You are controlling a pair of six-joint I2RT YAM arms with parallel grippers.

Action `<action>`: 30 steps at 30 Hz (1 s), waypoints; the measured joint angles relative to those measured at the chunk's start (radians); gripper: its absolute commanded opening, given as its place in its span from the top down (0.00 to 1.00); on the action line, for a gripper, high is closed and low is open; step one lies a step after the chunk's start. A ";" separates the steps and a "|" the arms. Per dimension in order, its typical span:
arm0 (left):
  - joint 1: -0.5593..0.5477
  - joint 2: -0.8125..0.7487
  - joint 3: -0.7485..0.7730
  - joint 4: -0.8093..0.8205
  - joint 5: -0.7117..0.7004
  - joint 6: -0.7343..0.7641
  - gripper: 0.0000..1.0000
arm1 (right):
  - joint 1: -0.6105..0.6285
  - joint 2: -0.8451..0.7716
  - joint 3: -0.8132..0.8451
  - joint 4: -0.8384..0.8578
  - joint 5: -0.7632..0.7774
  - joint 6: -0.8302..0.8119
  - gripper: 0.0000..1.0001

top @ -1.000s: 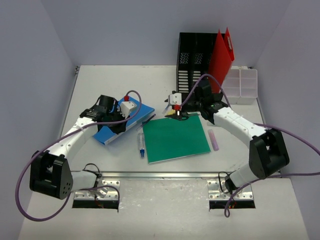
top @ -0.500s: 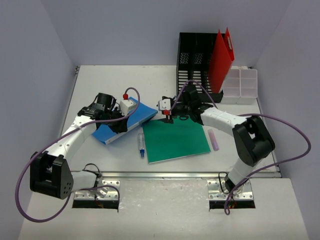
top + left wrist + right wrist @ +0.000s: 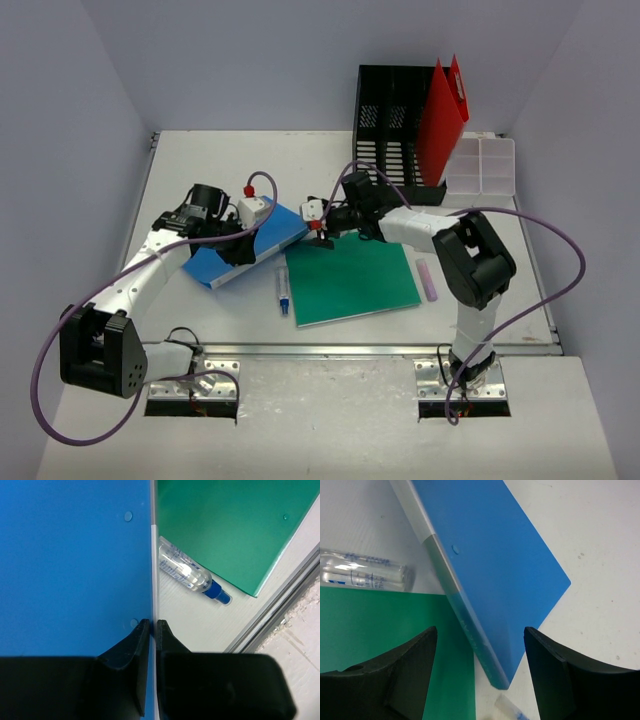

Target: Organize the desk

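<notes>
A blue folder (image 3: 268, 232) lies on the left of the white desk (image 3: 200, 170), its near edge raised. My left gripper (image 3: 240, 250) is shut on that folder's white-spined edge; the left wrist view shows the folder (image 3: 75, 565) pinched between the closed fingers of the gripper (image 3: 153, 625). My right gripper (image 3: 322, 228) is open at the folder's right corner. In the right wrist view the corner of the folder (image 3: 490, 560) sits between the spread jaws of the gripper (image 3: 480, 630), touching neither.
A green folder (image 3: 350, 280) lies at centre front, with a clear blue-capped tube (image 3: 283, 290) to its left and a small purple stick (image 3: 428, 280) to its right. A black mesh file holder (image 3: 390, 130) holding a red folder (image 3: 443, 120) and a clear compartment box (image 3: 482, 168) stand at the back right.
My right arm has swung left from the green folder's far edge to the blue folder's right corner. My left gripper has kept its hold and shifted the folder slightly.
</notes>
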 measured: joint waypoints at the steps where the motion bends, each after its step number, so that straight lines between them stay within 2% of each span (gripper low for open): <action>1: 0.000 0.000 0.000 -0.001 0.004 0.000 1.00 | 0.002 0.013 0.012 0.000 0.000 -0.002 0.30; 5: 0.008 0.000 0.000 -0.016 0.025 0.004 1.00 | 0.011 0.058 0.047 -0.001 0.001 -0.025 0.42; 9: 0.021 0.000 0.000 -0.027 0.053 0.008 1.00 | 0.022 0.079 0.051 -0.009 0.004 -0.061 0.60; 11: 0.028 0.000 0.001 -0.030 0.067 0.008 1.00 | 0.027 0.082 0.051 -0.019 0.005 -0.076 0.83; 12: 0.032 0.001 0.004 -0.032 0.072 0.008 1.00 | 0.028 0.083 0.053 -0.027 0.007 -0.085 0.90; 15: 0.047 0.003 0.016 -0.035 0.088 0.010 1.00 | 0.028 0.085 0.071 -0.068 0.012 -0.115 0.99; 18: 0.059 0.009 0.025 -0.035 0.105 0.011 0.97 | 0.028 0.087 0.091 -0.085 0.015 -0.134 1.00; 21: 0.060 0.014 0.025 -0.035 0.112 0.010 0.80 | 0.028 0.087 0.101 -0.093 0.019 -0.152 1.00; 23: 0.060 0.013 0.025 -0.035 0.113 0.008 0.73 | 0.028 0.087 0.104 -0.101 0.019 -0.161 1.00; 30: 0.060 0.004 0.025 -0.034 0.113 -0.004 0.65 | 0.033 0.087 0.139 -0.131 0.020 -0.186 1.00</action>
